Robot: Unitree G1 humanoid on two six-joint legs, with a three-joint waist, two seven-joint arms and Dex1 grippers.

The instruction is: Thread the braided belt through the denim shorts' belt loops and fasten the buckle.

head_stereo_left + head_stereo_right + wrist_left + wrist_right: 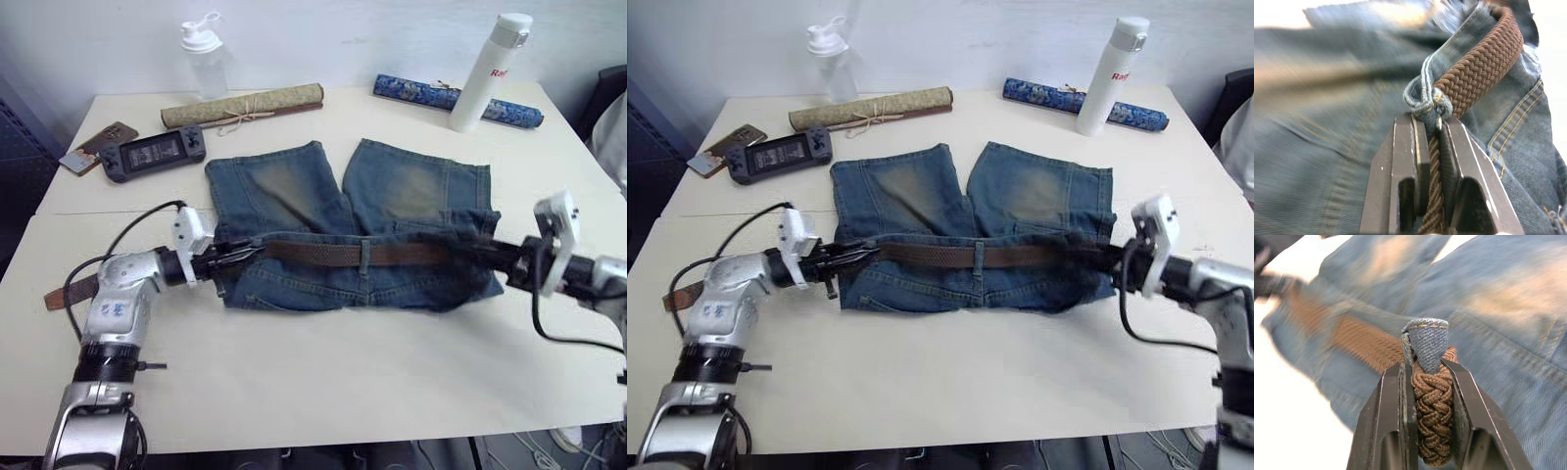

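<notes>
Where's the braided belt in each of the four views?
Left eye view: the braided belt runs along the waistband of the denim shorts, between both grippers.
Right eye view: same strap across the waistband.
Left wrist view: belt passes between the jaws of the left gripper, beside a belt loop.
Right wrist view: belt clamped in the right gripper.
Shared landmark: the shorts.

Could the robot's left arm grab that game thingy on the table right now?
Probably not right now. The left tool is shut on the braided belt at the edge of the denim shorts. The game console lies apart, with open table between, so it would need to let go first.
</notes>
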